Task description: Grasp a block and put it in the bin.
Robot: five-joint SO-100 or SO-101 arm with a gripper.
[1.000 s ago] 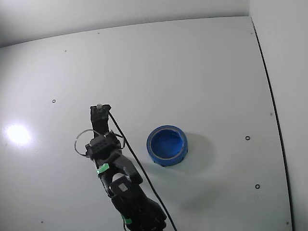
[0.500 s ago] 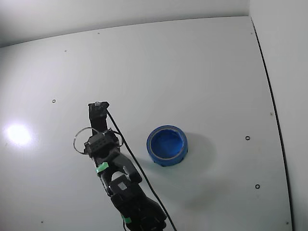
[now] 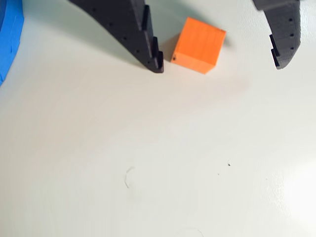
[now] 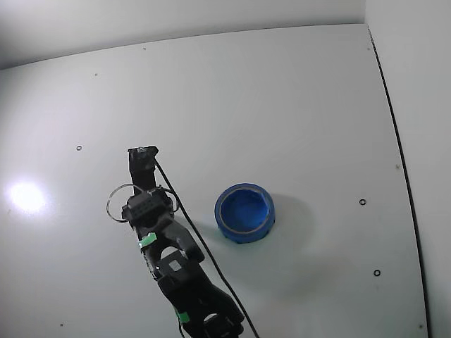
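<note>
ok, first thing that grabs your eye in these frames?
In the wrist view, the orange block on the white table, sitting between the tips of the open claw, nearer the left finger. In the fixed view, the blue bin right of the black arm.

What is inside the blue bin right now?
Nothing shows inside the bin in the fixed view; its near inner wall is hidden. The block sits on the table between the open end effector fingers.

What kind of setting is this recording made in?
Probably a bare tabletop test setup, not a home or workshop. A plain white table bordered by blank white walls holds only a blue bowl, a small orange block and the black arm with its gripper.
</note>
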